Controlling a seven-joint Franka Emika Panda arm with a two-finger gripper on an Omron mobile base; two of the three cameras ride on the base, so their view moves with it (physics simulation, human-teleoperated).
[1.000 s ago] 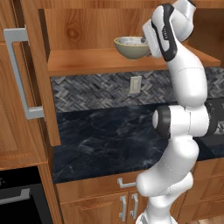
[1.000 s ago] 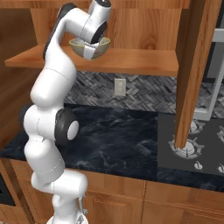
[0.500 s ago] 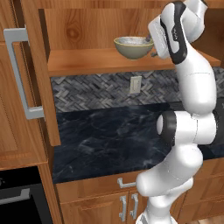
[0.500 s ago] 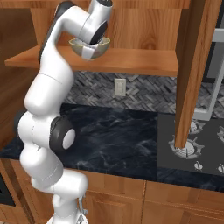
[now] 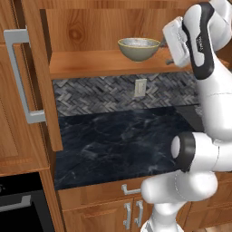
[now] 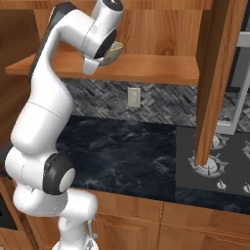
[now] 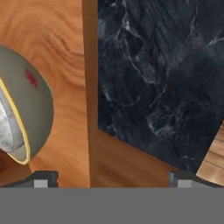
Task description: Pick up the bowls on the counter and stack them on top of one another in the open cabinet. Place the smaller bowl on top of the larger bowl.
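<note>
Warm brown wood of the open cabinet frames the scene above the dark marble counter. The gripper has its two finger tips spread wide with nothing between them; it sits just beside the larger bowl, off that bowl's right side in the left base view. That tan bowl stands on the cabinet shelf, near the shelf's front edge, and a pale grey inside surface shows within its yellow rim, which I take to be the smaller bowl nested in it, though this is hard to be sure of. The stack looks finished, so the main risk is in leaving: the hand is close enough that a sideways swing or a dip of the wrist could clip the tan bowl's rim and push it toward the shelf edge, or tip the inner bowl out. Drawing straight back from the shelf seems safest. The tan bowl sits upright, mouth facing up; being round it has no long axis, only a vertical one.
</note>
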